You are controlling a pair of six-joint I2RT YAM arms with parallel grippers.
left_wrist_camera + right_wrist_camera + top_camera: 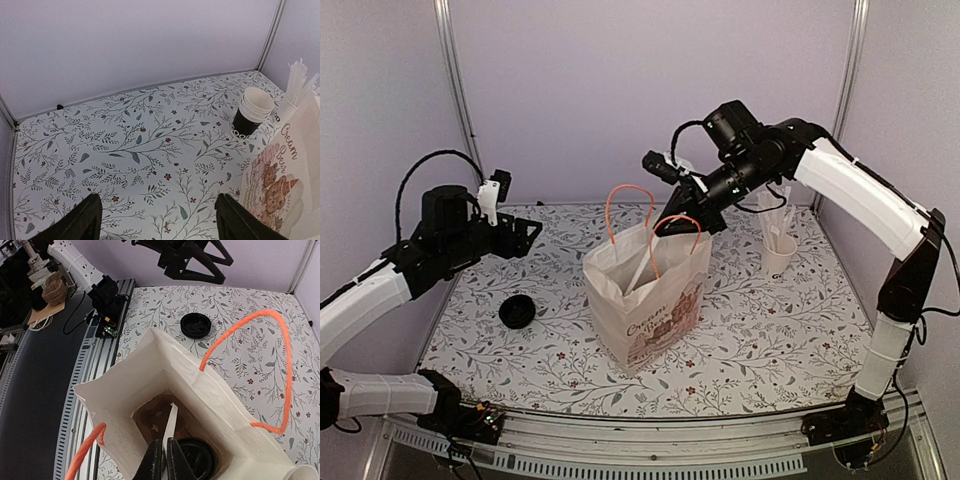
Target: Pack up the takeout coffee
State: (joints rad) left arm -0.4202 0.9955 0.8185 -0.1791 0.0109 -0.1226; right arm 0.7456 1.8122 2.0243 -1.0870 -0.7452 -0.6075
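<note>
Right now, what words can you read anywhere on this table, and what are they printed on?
"Cream" above "Bean", in script: on the side of the paper bag, over a bear drawing.
"OOD", white letters, only partly in view: on the black band of the stack of nested cups.
Dark print on the white cup with sticks: too small to read.
Nothing else is readable.

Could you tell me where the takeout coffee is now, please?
In the right wrist view, the takeout coffee sits inside the paper bag mid-table, beside the pale stick held by the right gripper.
</note>
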